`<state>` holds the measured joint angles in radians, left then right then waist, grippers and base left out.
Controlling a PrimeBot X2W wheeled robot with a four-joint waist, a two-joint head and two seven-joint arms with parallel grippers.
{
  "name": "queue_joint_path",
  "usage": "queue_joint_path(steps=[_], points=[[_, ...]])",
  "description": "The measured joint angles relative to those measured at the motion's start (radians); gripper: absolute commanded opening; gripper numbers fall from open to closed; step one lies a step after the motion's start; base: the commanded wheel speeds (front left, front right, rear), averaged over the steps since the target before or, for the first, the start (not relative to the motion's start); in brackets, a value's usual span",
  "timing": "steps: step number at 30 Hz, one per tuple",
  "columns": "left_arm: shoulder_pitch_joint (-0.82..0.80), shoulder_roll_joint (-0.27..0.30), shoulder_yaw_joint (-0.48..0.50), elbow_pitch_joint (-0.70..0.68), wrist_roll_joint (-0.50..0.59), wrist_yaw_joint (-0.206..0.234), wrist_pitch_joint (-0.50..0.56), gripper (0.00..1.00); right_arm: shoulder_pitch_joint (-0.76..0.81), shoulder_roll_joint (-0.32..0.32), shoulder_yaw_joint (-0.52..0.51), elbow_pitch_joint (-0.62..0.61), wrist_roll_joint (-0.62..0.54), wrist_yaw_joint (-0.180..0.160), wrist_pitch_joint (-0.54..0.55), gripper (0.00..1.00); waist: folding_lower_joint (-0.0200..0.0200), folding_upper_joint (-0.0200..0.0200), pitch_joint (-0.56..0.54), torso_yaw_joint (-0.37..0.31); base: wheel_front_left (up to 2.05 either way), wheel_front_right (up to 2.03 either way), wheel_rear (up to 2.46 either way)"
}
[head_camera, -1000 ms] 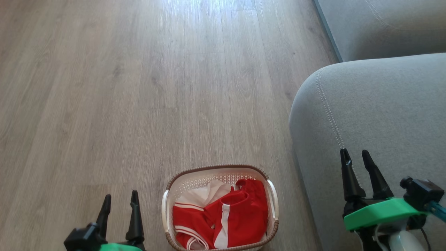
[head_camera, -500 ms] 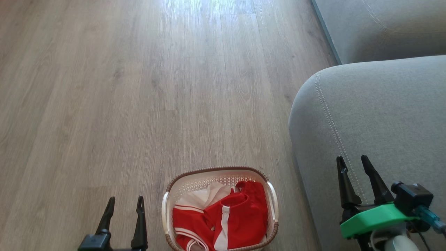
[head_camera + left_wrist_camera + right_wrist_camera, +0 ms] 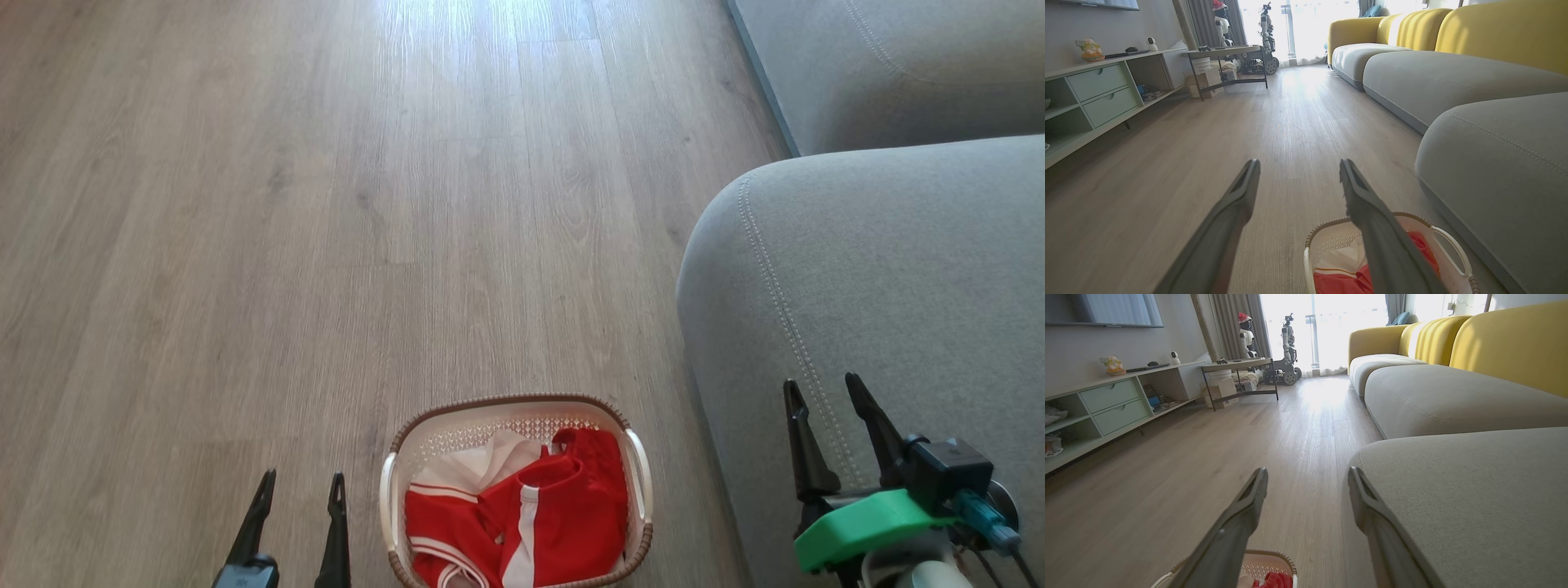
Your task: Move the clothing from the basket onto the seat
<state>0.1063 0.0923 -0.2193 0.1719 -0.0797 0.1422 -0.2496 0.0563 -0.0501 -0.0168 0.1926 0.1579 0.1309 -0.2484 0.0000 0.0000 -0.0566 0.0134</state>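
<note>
The cream perforated basket [image 3: 395,490] with a brown rim stands on the wood floor at the bottom centre of the head view. Crumpled red clothing [image 3: 563,514] with white stripes lies inside it. To its right rises the grey seat [image 3: 898,269] with double stitching. My left gripper [image 3: 300,486] hangs open just left of the basket, nothing between its fingers. Over the seat's front corner my right gripper [image 3: 820,388] stands open and empty. The left wrist view has the basket [image 3: 1331,241] and clothing [image 3: 1339,281] below my open left gripper [image 3: 1298,165]. The right wrist view shows the right gripper [image 3: 1308,473], the basket [image 3: 1265,559] and the seat [image 3: 1474,490].
A second grey cushion [image 3: 882,65] lies further back on the right, with yellow sofa backs [image 3: 1506,343] behind. A low cabinet [image 3: 1094,94] lines the left wall, and a small table [image 3: 1224,61] and wheeled robots [image 3: 1286,347] stand by the far window. Wood floor [image 3: 326,245] stretches ahead.
Both grippers have sunk lower in the head view, the left one now nearly off the bottom edge. The picture has shifted slightly downward. The basket and clothing lie as before.
</note>
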Motion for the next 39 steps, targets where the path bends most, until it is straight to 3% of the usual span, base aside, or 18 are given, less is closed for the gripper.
queue_joint_path(steps=[39], points=[[-0.004, -0.001, 0.004, 0.033, -0.001, -0.012, 0.0, 1.0, 0.0, 0.0, -0.014, -0.017, 0.0, 0.0, -0.002, 1.0, 0.0, 0.0, 0.021, 0.004, 0.0, 0.0, 0.0]])
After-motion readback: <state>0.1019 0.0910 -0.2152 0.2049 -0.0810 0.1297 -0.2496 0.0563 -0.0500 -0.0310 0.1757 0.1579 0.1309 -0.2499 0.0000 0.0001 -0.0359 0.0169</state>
